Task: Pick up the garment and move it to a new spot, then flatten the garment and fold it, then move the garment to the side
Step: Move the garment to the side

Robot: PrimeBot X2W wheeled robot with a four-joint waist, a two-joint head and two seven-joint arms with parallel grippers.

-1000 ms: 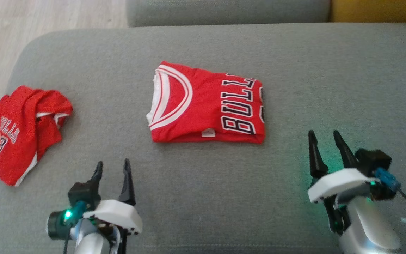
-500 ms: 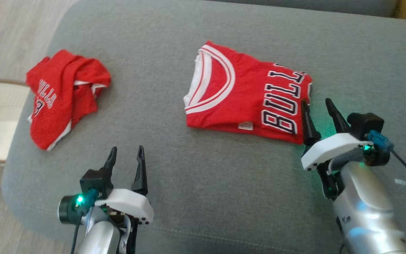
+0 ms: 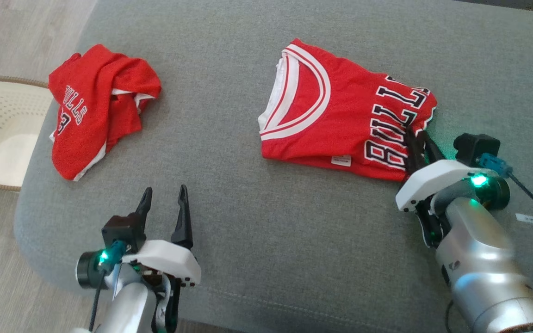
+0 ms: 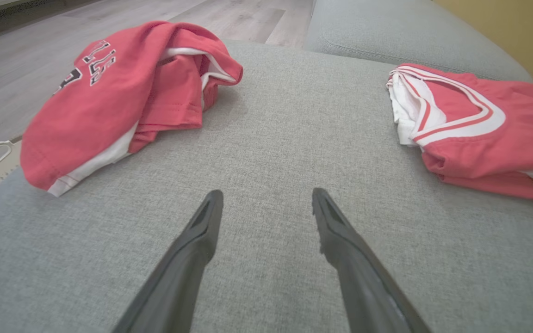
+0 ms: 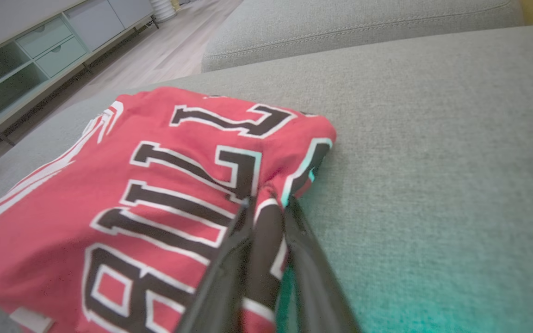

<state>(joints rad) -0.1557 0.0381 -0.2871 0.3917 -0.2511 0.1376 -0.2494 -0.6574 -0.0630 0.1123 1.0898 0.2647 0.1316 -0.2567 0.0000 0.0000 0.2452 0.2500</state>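
Grey sofa [image 3: 248, 240]: folded jersey [image 3: 340, 125] is pinched at its right edge by right gripper [image 3: 418, 135]; left gripper [image 3: 164, 200] is spread wide, empty.

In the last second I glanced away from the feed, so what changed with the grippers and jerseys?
The right gripper moved forward to the folded jersey and closed on its right edge, bunching the cloth. The left gripper stayed open and idle; the crumpled jersey stayed untouched.
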